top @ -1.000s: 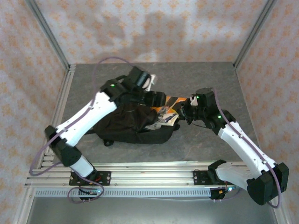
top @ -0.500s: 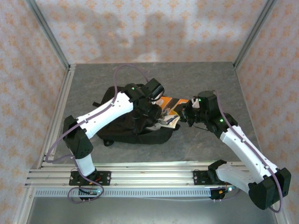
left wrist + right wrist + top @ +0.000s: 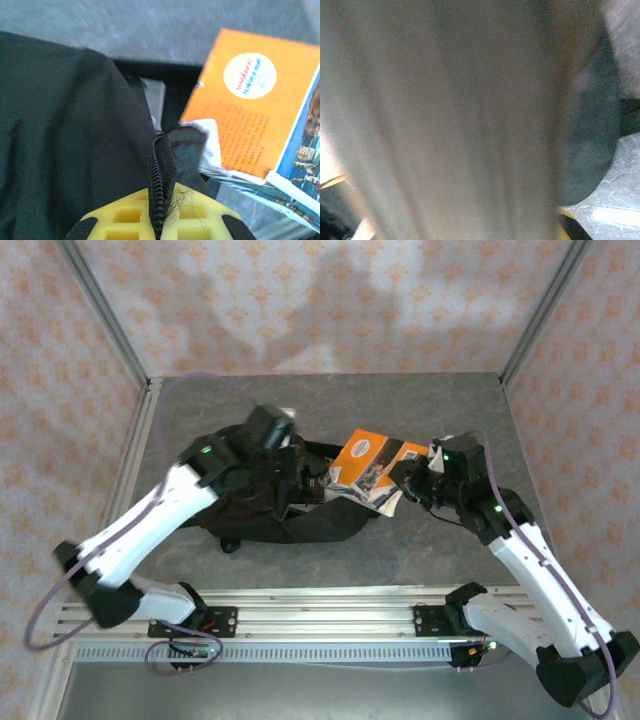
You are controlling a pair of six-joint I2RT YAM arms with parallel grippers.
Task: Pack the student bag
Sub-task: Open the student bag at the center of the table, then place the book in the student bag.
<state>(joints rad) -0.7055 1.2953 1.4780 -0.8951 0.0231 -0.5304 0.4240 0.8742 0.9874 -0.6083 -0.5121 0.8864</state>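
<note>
Bag [image 3: 250, 515] slumped on the bench [image 3: 450, 410], black, mouth open. At the rim of that mouth: left gripper [image 3: 159, 222], pinched tight on the zip [image 3: 156, 170]. Just right of the bag: orange book [image 3: 368, 462], tilted, one end over the mouth, clasped by the right gripper [image 3: 408, 483].

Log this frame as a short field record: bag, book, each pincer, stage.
bag: black backpack lying on the grey table, mouth open
book: orange cover, tilted, at the bag's mouth
left pincer: shut on the bag's zip edge
right pincer: shut on the book's right edge
stage: book not yet fully inside
</note>
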